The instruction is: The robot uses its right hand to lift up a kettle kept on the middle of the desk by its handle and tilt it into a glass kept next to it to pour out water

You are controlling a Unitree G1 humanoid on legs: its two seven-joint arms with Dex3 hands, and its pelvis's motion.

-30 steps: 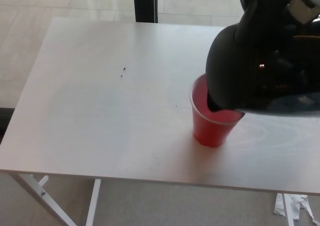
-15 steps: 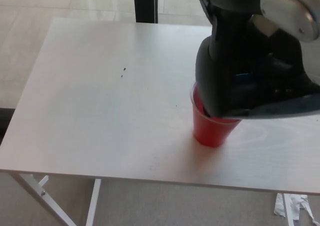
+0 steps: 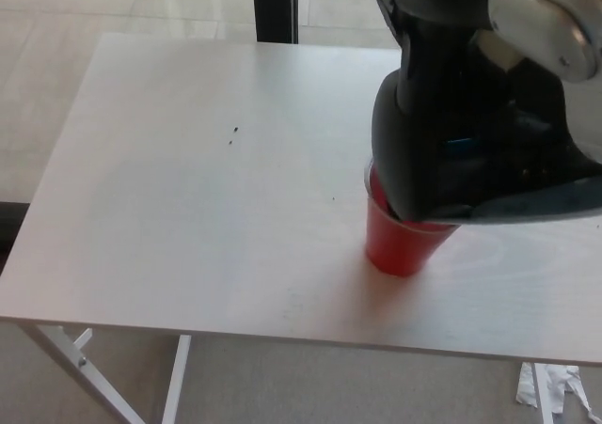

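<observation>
The black kettle (image 3: 451, 151) hangs tipped over the red cup (image 3: 403, 243), its lower front edge sitting right above the cup's mouth and hiding most of the rim from up here. That is the whole reason for the pose, I'd judge: the spout end has to be low and directly over the opening so that water falls inside and not on the desk (image 3: 188, 180). No stream of water is visible; the kettle's body blocks the place where it would fall.

The right hand (image 3: 541, 29) comes in from the upper right, and its grey-white shell sits against the top of the kettle where the handle should be. It must be carrying the kettle, since the kettle is off the desk, but the fingers themselves are lost against the black body, so I cannot tell how they wrap. The left hand does not show at all.

The cup stands upright on the desk's right half, toward the near edge, close enough for the kettle to reach by tilting alone.

Counting: one kettle, one cup, one desk, one hand in sight, and two tiny dark specks (image 3: 232, 136) on the bare wood to the left
</observation>
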